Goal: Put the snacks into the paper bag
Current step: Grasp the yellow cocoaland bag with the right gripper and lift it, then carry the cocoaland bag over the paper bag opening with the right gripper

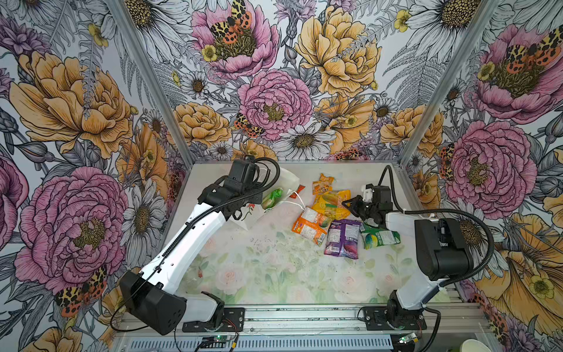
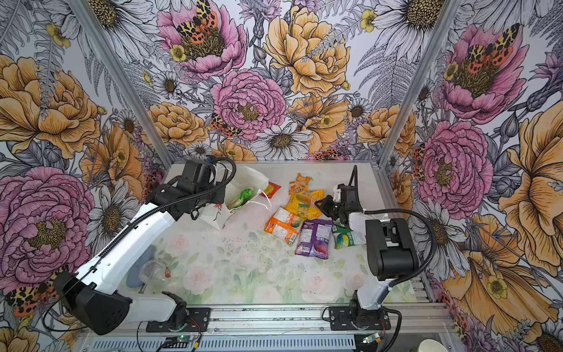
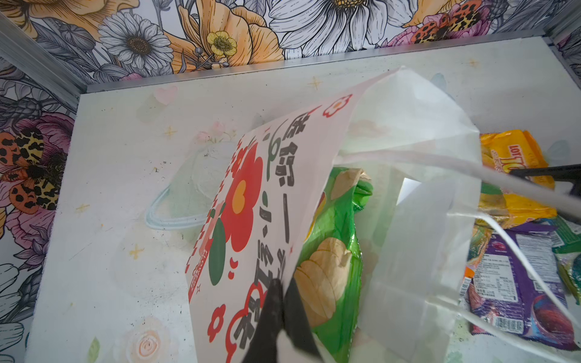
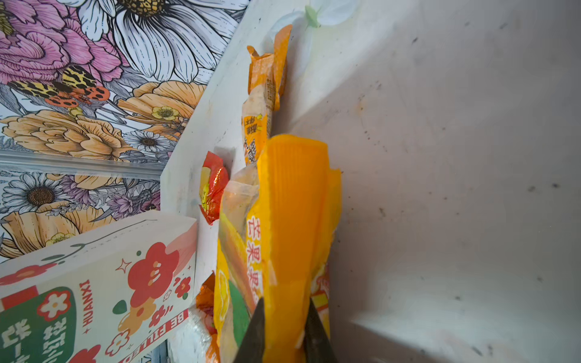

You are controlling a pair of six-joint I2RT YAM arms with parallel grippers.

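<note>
The white paper bag [image 1: 285, 181] lies on its side at the back left, its mouth toward the middle, with a green snack [image 3: 333, 251] inside. My left gripper [image 3: 283, 283] is shut on the bag's printed upper edge, holding the mouth apart. My right gripper [image 1: 348, 203] is shut on the end of a yellow-orange packet [image 4: 295, 220], which lies among the loose snacks. Around it lie a small orange packet [image 1: 323, 183], a small red one [image 1: 300, 189], an orange-white one [image 1: 310, 224], a purple one [image 1: 342, 239] and a green one [image 1: 379, 237].
Flowered walls close in the table on three sides, and a metal rail [image 1: 304, 317] runs along the front. A clear plastic cup [image 2: 154, 271] lies by the left arm. The rim of a paper cup [image 1: 475, 346] shows at the front right corner.
</note>
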